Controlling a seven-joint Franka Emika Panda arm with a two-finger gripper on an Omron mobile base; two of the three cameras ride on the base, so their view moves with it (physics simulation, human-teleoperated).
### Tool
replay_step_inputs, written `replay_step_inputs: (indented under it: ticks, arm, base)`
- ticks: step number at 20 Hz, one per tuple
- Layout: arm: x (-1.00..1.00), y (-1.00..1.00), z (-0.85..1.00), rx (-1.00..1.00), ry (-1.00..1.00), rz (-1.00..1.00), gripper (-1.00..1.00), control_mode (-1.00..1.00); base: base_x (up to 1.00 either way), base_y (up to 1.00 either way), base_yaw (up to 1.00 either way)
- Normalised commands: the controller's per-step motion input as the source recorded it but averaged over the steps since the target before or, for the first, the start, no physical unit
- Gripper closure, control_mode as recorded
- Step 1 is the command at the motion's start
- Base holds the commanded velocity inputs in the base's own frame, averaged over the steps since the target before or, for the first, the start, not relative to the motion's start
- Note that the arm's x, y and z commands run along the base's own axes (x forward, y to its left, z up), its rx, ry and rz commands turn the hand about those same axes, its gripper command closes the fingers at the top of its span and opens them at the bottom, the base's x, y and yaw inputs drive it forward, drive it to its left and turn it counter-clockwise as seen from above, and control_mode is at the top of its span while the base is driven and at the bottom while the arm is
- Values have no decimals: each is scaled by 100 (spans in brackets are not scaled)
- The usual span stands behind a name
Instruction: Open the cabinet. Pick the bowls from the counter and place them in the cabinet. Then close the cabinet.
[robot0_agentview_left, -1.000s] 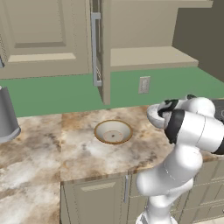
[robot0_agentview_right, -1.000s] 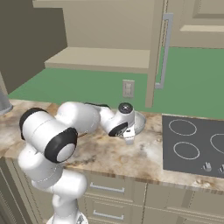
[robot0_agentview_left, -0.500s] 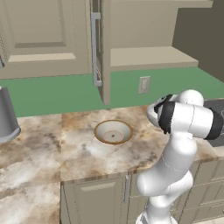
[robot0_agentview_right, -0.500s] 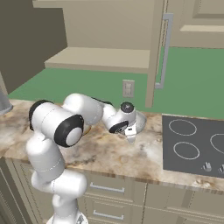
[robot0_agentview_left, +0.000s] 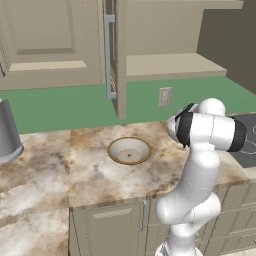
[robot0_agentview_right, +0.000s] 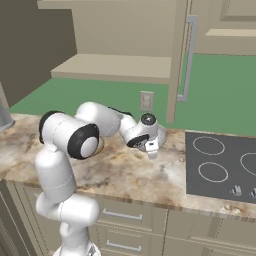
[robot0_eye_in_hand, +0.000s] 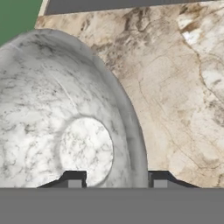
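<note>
I've got the gripper (robot0_eye_in_hand: 117, 178) down low over the counter (robot0_eye_in_hand: 175, 78), and in the hand view the mottled grey-white bowl (robot0_eye_in_hand: 65, 118) sits right up against my fingers (robot0_eye_in_hand: 73, 178): one tip is inside the bowl, the other outside its rim, so the wall runs between them. The jaws look open around that rim, not pinching it. Past the far finger the marbled stone runs bare up to the dark stovetop (robot0_eye_in_hand: 131, 4) edge, with a green wall (robot0_eye_in_hand: 17, 19) at the corner. From the right base view the gripper (robot0_agentview_right: 150, 145) points down beside the stovetop (robot0_agentview_right: 220, 165), wall outlet (robot0_agentview_right: 146, 101) just behind. The cream bowl (robot0_agentview_left: 129, 150) sits well apart on the counter (robot0_agentview_left: 60, 175), a grey cylinder (robot0_agentview_left: 7, 131) further off. The cabinet (robot0_agentview_left: 165, 60) stands open above, its door (robot0_agentview_left: 117, 55) edge-on, shelf bare.
</note>
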Motion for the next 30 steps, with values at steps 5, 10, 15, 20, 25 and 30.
replay_step_inputs:
  ticks: [5,10,15,20,25,30]
  arm:
    - [24,0,-18,0,0,0,100,-100]
    - [13,-3,-11,1,0,-1,100,-100]
    - [-38,-27,19,12,-15,-14,100,-100]
    - [-76,-8,57,17,-16,-13,100,-100]
    - [-90,13,51,7,-6,-6,100,-100]
    - [-85,12,80,0,0,-5,100,-100]
  base:
    - [0,0,0]
    - [0,0,0]
    - [0,0,0]
    - [0,0,0]
    - [0,0,0]
    - [0,0,0]
